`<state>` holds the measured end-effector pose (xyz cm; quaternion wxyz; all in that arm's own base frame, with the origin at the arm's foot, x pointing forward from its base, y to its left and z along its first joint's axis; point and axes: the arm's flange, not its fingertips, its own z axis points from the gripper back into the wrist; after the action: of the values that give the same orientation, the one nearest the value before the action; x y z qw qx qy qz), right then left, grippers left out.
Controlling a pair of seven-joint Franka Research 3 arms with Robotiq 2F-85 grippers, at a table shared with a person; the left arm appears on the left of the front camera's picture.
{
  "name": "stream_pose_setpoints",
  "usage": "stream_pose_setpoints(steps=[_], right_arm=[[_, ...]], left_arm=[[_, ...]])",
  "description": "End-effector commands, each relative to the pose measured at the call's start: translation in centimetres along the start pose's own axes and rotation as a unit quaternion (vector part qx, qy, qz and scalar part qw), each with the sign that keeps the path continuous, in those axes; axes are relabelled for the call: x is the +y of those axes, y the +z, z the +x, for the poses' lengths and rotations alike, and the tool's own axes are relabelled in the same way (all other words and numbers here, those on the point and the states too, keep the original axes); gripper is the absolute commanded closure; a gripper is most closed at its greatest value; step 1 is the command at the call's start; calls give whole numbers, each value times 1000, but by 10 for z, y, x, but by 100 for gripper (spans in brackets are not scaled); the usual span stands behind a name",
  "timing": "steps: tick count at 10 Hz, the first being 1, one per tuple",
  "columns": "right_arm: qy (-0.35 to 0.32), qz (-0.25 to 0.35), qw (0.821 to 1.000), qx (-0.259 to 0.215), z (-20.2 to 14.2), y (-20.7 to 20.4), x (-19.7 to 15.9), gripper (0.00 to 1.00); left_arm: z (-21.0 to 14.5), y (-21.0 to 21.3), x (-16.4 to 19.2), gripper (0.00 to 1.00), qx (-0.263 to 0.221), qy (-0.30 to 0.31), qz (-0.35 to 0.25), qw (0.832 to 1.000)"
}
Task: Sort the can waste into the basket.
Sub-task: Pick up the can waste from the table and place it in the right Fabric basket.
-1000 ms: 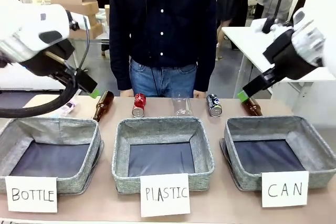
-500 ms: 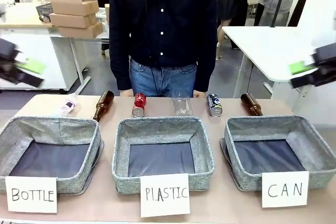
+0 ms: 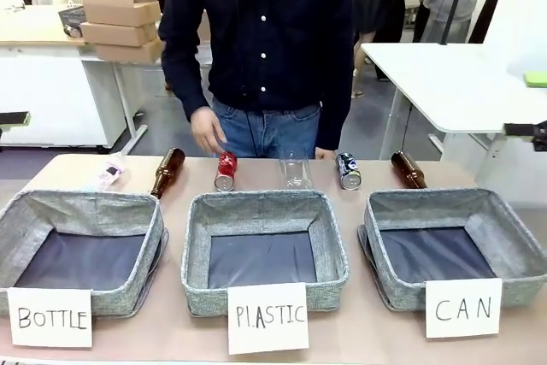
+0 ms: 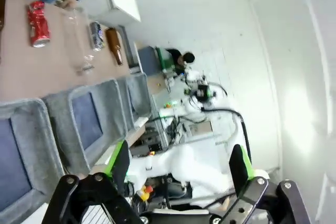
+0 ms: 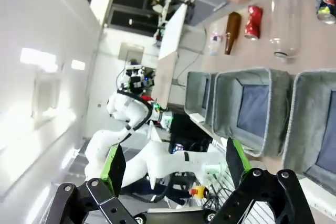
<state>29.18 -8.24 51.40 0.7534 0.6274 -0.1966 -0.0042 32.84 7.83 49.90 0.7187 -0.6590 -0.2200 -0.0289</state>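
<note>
The left tool (image 4: 178, 163) is raised off the left side of the table (image 3: 363, 335), its green-padded fingers spread fully apart with nothing between them. The right tool (image 5: 174, 163) hangs off the right side in like manner, wide open and holding nothing.

Along the table's near edge stand three white hand-lettered cards: the BOTTLE card (image 3: 49, 317) on the left, the PLASTIC card (image 3: 267, 317) in the middle and the CAN card (image 3: 463, 308) on the right. Just behind each sits a grey fabric rectangular basket with a dark bottom: the BOTTLE basket (image 3: 85, 203), the PLASTIC basket (image 3: 265, 203) and the CAN basket (image 3: 436, 200).

Beyond the baskets a row of things lies on the table. At the far left is a small pale item (image 3: 109, 174), perhaps a little plastic bottle, too blurred to be sure. Next lies a brown glass bottle (image 3: 167, 172). Then comes the red dented metal can (image 3: 226, 171), on its side behind the PLASTIC basket's far left corner. A clear plastic bottle (image 3: 296, 171) lies behind that basket's far right part. The black-and-silver printed metal can (image 3: 348, 170) lies on its side beyond the gap between the PLASTIC basket and the CAN basket, outside both. A second brown glass bottle (image 3: 409, 169) lies behind the CAN basket's far left part.

Farthest, a person in a dark shirt (image 3: 265, 40) stands at the table's far side, one hand (image 3: 207, 130) hovering above and just left of the red dented metal can, not touching it.
</note>
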Motion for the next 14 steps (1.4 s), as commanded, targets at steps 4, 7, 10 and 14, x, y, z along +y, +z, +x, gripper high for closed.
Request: stream_pose_setpoints(steps=[4, 7, 10, 14], right_arm=[[36, 16, 999, 8, -8, 12, 15, 0], [36, 16, 999, 8, -8, 12, 15, 0], [21, 6, 1000, 12, -13, 13, 12, 0], [79, -485, 869, 60, 68, -128, 39, 0]], left_arm=[[-8, 9, -17, 0, 23, -21, -10, 999], [-8, 9, -17, 0, 23, -21, -10, 999], [-8, 9, -17, 0, 23, -21, -10, 999], [-8, 9, -17, 0, 23, -21, -10, 999]])
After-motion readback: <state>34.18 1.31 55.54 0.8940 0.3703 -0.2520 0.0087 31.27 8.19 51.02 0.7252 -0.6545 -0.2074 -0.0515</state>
